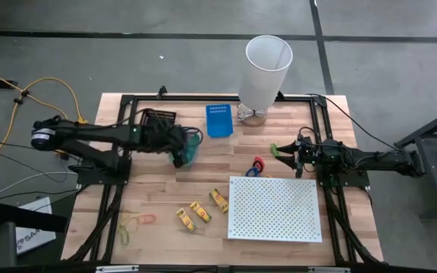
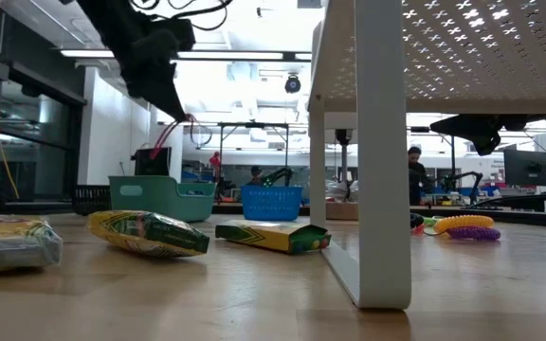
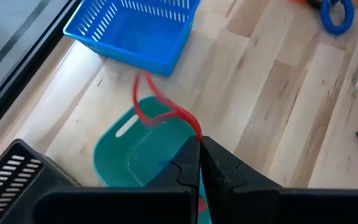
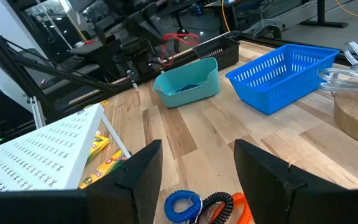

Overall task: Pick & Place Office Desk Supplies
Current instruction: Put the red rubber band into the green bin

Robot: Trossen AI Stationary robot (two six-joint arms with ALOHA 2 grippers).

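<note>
Red rubber band [image 3: 160,106] pinched in left gripper [image 3: 199,149], above teal bin [image 3: 142,149], no legible writing

A red rubber band [image 3: 160,106] hangs over a teal tray [image 3: 145,149]; at its 2 o'clock a blue basket [image 1: 218,119]; white board [image 1: 275,208] dotted with holes.

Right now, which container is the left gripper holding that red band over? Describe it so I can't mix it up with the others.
Start at the tall white bin at the table's far edge and look left along that side: blue basket, then a black basket. The teal tray sits just in front of these, under the left gripper, which is shut on the red rubber band. Unlike the baskets, it has no rows of slots in its walls.
</note>
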